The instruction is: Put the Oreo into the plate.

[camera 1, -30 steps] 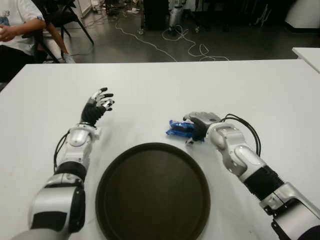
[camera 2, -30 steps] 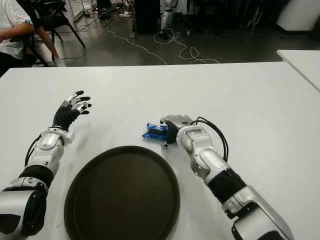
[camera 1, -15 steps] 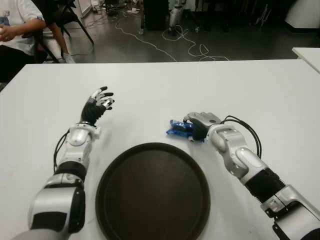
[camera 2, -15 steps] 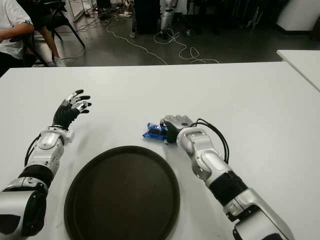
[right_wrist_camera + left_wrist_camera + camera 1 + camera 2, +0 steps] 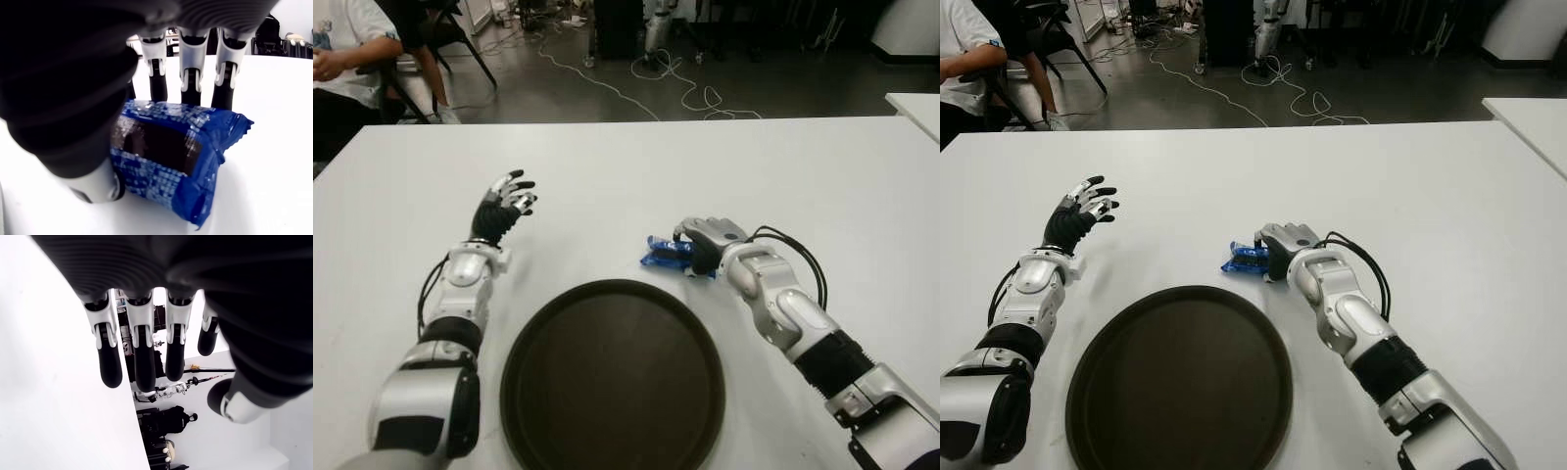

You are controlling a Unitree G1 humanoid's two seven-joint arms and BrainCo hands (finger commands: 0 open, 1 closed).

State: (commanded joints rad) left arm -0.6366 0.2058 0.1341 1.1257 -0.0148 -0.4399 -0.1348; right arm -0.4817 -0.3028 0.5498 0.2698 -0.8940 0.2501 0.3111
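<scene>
On the white table (image 5: 822,176), the right hand (image 5: 703,242) is clamping the blue Oreo pack (image 5: 664,253) beyond the plate (image 5: 612,377); the left hand (image 5: 504,203) is hovering with fingers spread.

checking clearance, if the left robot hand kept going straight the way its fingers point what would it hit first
Nothing close, as far as the eye views show. The left robot hand, fingers spread and empty, points up and away over bare white table; the Oreo pack and plate lie off that line. Its height is unclear.
</scene>
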